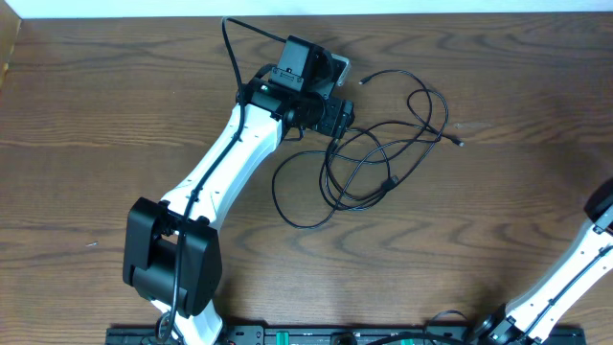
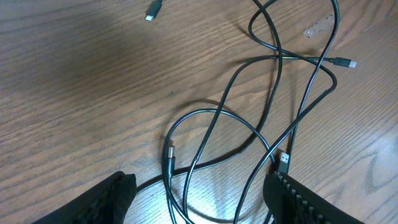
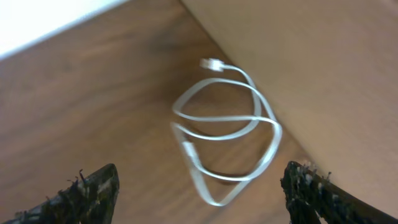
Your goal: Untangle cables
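Note:
A tangle of thin black cables lies in overlapping loops on the wooden table, right of centre. My left gripper hovers at the tangle's left edge. In the left wrist view the left gripper is open, and several black cable strands run between its jaws without being held. A USB plug lies near the right jaw. In the right wrist view my right gripper is open and empty above a looped white cable. The white cable is out of the overhead view.
Loose plug ends lie at the tangle's far side and further off. A beige panel borders the white cable. The right arm leaves the overhead view at the right. A black rail runs along the front.

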Robot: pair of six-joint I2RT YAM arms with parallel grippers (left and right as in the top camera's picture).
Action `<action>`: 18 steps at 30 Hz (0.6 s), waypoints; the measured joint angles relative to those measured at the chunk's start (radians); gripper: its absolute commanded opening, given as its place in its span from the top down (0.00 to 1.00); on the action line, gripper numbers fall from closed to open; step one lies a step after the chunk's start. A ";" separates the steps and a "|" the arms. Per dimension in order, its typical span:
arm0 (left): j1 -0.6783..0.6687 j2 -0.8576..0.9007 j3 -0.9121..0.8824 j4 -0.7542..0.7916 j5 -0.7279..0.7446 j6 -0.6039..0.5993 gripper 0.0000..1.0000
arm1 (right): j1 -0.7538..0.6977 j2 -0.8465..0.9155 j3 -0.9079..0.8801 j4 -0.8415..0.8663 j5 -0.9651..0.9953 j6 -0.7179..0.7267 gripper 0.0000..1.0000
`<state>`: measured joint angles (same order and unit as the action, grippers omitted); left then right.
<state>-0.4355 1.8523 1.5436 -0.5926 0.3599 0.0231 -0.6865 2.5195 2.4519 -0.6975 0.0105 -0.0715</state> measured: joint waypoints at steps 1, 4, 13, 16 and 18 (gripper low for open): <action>0.000 0.000 0.000 0.000 0.000 0.000 0.28 | -0.010 0.007 0.000 -0.001 0.002 -0.013 0.18; 0.000 0.002 0.000 0.000 0.000 0.000 0.28 | -0.031 0.042 0.000 0.001 0.015 -0.055 0.18; 0.000 0.009 0.000 0.001 0.000 -0.004 0.28 | -0.033 0.182 -0.006 0.048 0.042 -0.101 0.34; 0.000 0.009 0.000 0.001 0.000 -0.005 0.28 | -0.032 0.198 -0.008 0.053 0.031 -0.105 0.79; 0.000 0.009 0.000 0.002 0.000 -0.008 0.28 | -0.030 0.202 -0.008 0.067 0.017 -0.100 0.97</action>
<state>-0.4355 1.8610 1.5436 -0.5911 0.3599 0.0151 -0.7166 2.7216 2.4439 -0.6308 0.0277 -0.1711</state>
